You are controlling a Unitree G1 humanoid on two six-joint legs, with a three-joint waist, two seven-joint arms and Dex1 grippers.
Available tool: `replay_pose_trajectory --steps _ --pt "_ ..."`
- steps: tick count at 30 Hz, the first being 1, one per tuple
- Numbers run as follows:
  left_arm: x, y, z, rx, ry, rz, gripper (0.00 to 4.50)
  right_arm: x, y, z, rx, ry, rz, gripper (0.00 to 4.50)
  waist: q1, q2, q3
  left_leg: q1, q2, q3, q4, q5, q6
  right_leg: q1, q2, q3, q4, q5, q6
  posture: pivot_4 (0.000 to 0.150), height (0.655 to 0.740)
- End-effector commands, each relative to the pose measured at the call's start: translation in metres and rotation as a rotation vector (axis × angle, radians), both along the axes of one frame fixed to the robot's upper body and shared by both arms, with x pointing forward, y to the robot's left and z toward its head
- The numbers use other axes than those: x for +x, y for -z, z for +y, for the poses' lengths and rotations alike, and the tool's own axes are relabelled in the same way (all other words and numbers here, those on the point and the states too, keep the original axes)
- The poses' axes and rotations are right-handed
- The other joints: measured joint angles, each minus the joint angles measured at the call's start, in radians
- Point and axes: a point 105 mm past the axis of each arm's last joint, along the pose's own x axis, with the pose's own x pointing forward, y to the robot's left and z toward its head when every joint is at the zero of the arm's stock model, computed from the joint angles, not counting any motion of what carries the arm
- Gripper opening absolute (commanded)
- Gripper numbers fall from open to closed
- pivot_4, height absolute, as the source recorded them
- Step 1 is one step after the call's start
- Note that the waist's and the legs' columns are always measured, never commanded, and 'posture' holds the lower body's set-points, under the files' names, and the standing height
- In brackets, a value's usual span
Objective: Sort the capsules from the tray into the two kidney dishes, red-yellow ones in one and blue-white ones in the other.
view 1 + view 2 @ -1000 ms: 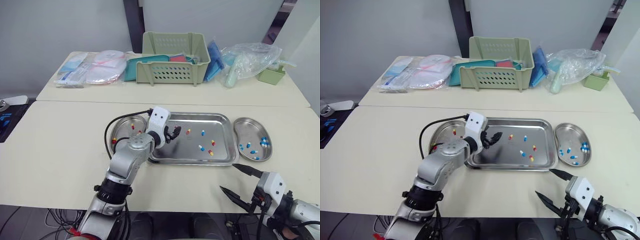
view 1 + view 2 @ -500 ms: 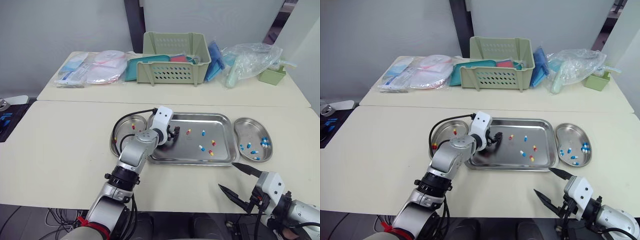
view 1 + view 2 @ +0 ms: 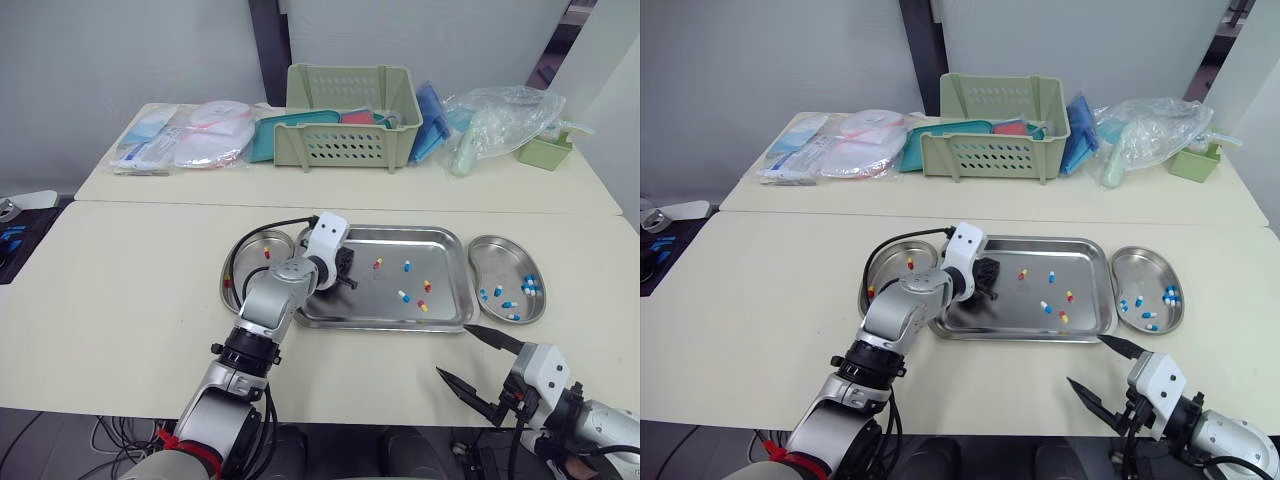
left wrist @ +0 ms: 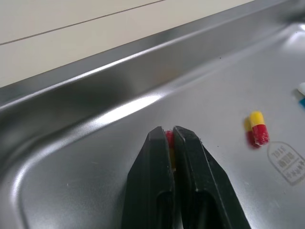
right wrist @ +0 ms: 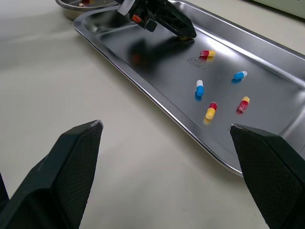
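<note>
A steel tray (image 3: 385, 318) holds several loose capsules, among them a red-yellow one (image 3: 377, 264) and a blue-white one (image 3: 403, 296). My left gripper (image 3: 345, 272) is low over the tray's left part, shut on a red-yellow capsule (image 4: 168, 139) that shows between its fingertips. Another red-yellow capsule (image 4: 257, 128) lies close by. The left kidney dish (image 3: 248, 248) holds red-yellow capsules (image 3: 267, 254). The right kidney dish (image 3: 506, 260) holds blue-white capsules (image 3: 510, 303). My right gripper (image 3: 455, 352) is open and holds nothing, near the table's front edge, right of the tray's front corner.
On the back table stand a green basket (image 3: 350, 125), flat medical packets (image 3: 185, 135), a crumpled plastic bag (image 3: 500, 115) and a small green container (image 3: 543, 150). A black cable (image 3: 262, 230) loops from my left arm over the left dish.
My left gripper has moved a little further over the tray and its fingers have shut on a red-yellow capsule. The right gripper has stayed where it was.
</note>
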Motion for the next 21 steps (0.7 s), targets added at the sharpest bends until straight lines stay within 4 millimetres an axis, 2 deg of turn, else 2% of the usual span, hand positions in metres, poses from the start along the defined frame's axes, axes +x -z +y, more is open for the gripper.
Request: replay_pose_trajectory --steps 1,3,5,8,10,11,16,21 --pt "-0.011 -0.034 0.003 -0.033 0.066 -0.096 0.05 0.0 -0.008 0.003 0.008 -0.009 -0.038 4.5 -0.002 0.0 0.0 0.0 0.0 0.0 0.0 0.0 0.0 0.0 0.0 0.0 0.0 0.0 0.0 0.15 0.739" --pt "-0.019 -0.05 0.009 -0.018 0.115 -0.159 0.05 0.0 -0.009 0.003 0.005 -0.01 -0.043 4.5 -0.001 0.0 0.0 0.0 0.0 0.0 0.0 0.0 0.0 -0.001 0.0 0.0 0.0 0.0 0.0 0.15 0.739" --pt "-0.028 -0.066 0.024 -0.011 0.127 -0.202 0.05 0.001 -0.011 0.004 0.0 -0.017 -0.052 4.5 -0.001 0.0 0.0 0.0 0.0 0.0 0.0 0.0 -0.001 0.0 0.0 0.0 0.0 0.0 0.0 0.15 0.739" --pt "-0.037 -0.079 0.045 0.007 0.128 -0.229 0.05 0.001 -0.013 0.005 -0.009 -0.035 -0.063 4.5 -0.001 0.001 0.0 0.0 0.001 0.0 0.0 0.0 0.0 0.0 0.0 0.0 0.0 0.0 0.0 0.15 0.739" --pt "-0.043 -0.086 0.073 0.016 0.094 -0.242 0.05 0.002 -0.015 0.009 -0.014 -0.069 -0.076 4.5 -0.003 0.001 0.0 0.0 0.001 0.0 0.0 0.0 0.0 0.0 0.0 0.0 0.0 0.0 0.0 0.15 0.739" --pt "-0.047 -0.087 0.087 0.025 0.084 -0.236 0.05 0.003 -0.017 0.012 -0.016 -0.093 -0.083 4.5 -0.004 0.001 0.0 0.0 0.001 0.0 -0.001 0.0 0.0 0.0 0.0 0.0 0.0 0.0 0.0 0.15 0.739" --pt "-0.069 -0.082 0.13 0.063 0.118 -0.186 0.05 0.0 -0.023 0.031 -0.017 -0.253 -0.097 4.5 -0.001 0.001 0.0 0.0 0.001 0.0 -0.001 0.0 0.0 0.0 0.0 0.0 0.0 0.0 0.0 0.15 0.739" --pt "-0.08 -0.072 0.159 0.095 0.068 -0.154 0.05 0.002 -0.035 0.046 -0.008 -0.39 -0.114 4.5 0.003 0.0 0.001 0.0 0.001 0.0 -0.001 0.0 0.0 0.0 0.0 0.0 0.0 0.0 0.0 0.15 0.739"
